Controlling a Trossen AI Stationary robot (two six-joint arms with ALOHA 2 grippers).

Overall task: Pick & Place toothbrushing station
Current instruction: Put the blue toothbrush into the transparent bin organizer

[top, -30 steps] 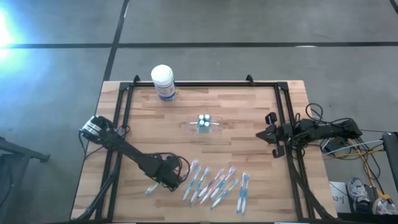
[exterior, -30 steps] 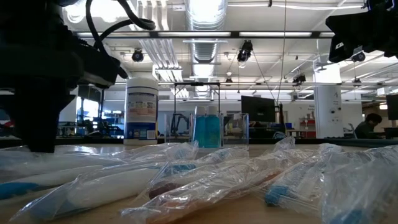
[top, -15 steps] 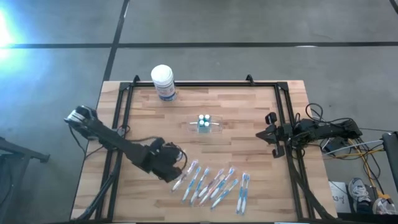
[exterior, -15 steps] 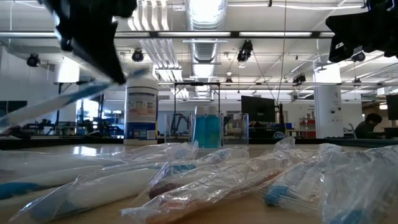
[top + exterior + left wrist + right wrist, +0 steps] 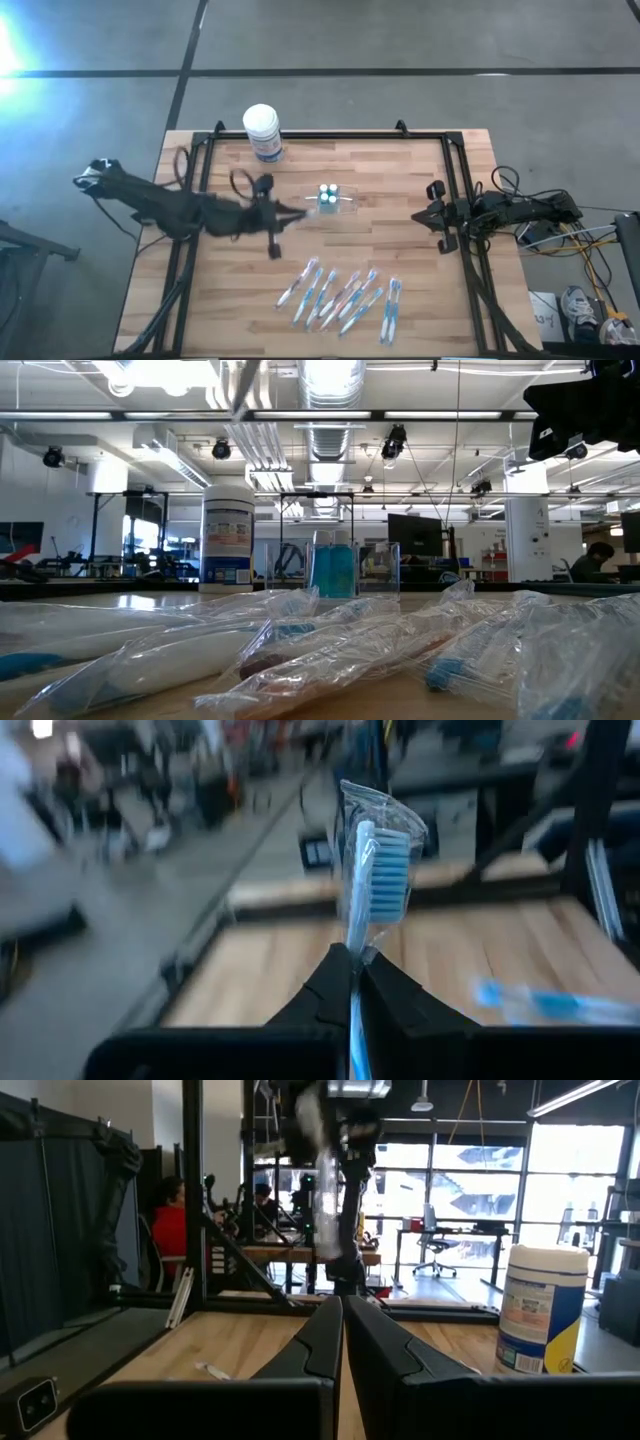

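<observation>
The toothbrushing station [image 5: 328, 200] is a small clear holder standing mid-table with blue-and-white items in it; the low view shows it [image 5: 340, 570] beyond the bags. My left gripper [image 5: 284, 212] hovers just left of it, shut on a toothbrush in a clear wrapper [image 5: 378, 860]. Several more wrapped toothbrushes [image 5: 342, 298] lie near the front edge. My right gripper [image 5: 432, 215] waits shut at the table's right edge, fingers together [image 5: 342, 1320], holding nothing. My left gripper pinches the wrapped toothbrush between its two fingertips at the neck just below the bristle head [image 5: 352, 944], through the wrapper. The fingers lie about level, coming from the table's left, across the upright brush. The head sticks out past the fingertips, lifted clear of the table.
A white tub with a blue label [image 5: 263, 131] stands at the far left of the table. A black frame [image 5: 330, 137] runs along the table's far and side edges. Bare wood [image 5: 390, 180] lies right of the holder. People sit in the room beyond [image 5: 178, 1210].
My left gripper, now shut, has risen from the near left of the table and swung toward the holder. It has tipped from pointing down to about level and rolled. The wrapped toothbrush has come up with it, lifted clear of the table.
</observation>
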